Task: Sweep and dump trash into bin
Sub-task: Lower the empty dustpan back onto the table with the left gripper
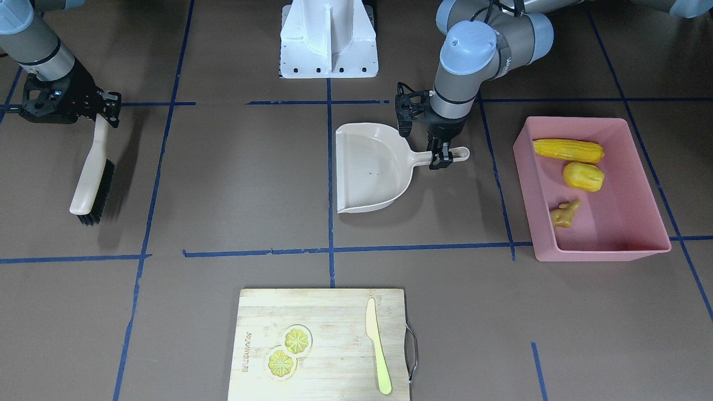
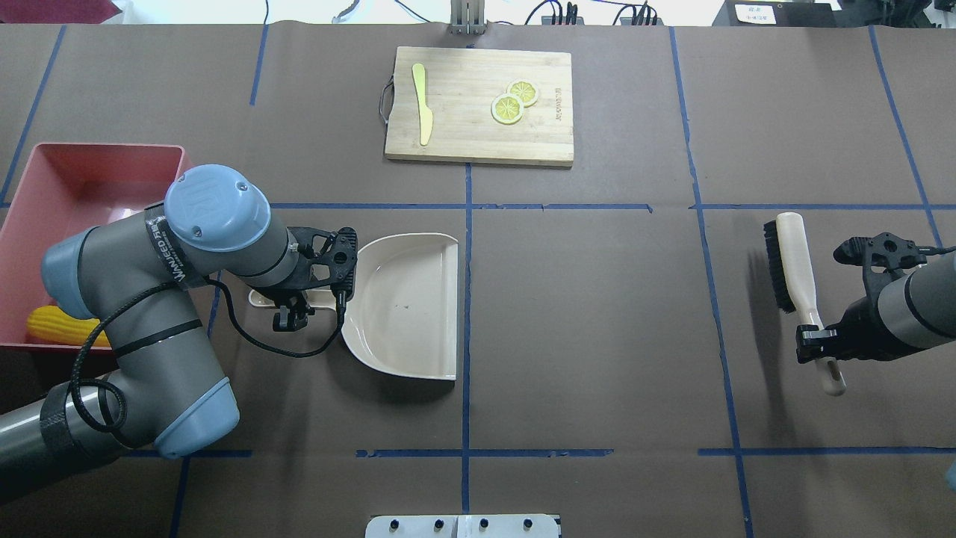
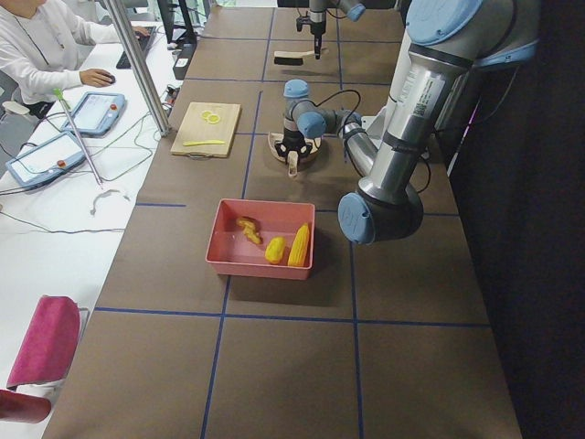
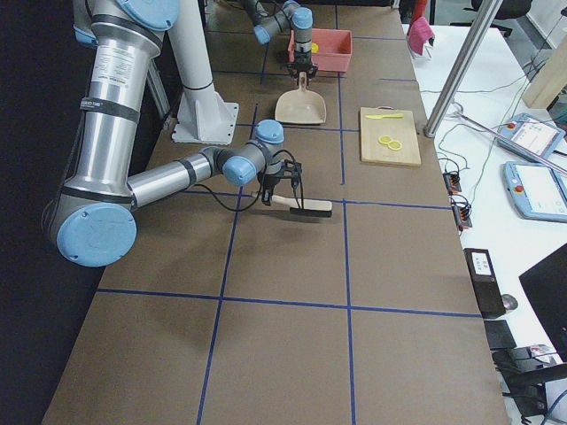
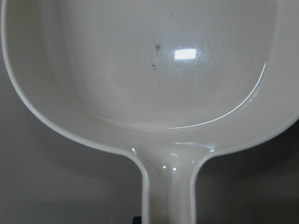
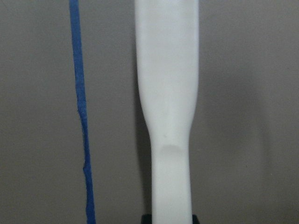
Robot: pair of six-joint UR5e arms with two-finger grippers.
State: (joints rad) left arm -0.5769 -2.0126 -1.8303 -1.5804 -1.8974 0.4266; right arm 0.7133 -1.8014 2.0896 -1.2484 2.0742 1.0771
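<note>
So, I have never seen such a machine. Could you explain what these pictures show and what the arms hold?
These are two robot arms at a table, each ending in a two-finger gripper. Four pictures come from fixed cameras: across the table, overhead, and at each end. Two come from cameras on the wrists. The left gripper is closed on the handle of a beige dustpan, which is empty. The right gripper holds a brush. A pink tub contains a corn cob, a yellow bell pepper and a ginger root. A cutting board carries two lemon slices and a knife.
</note>
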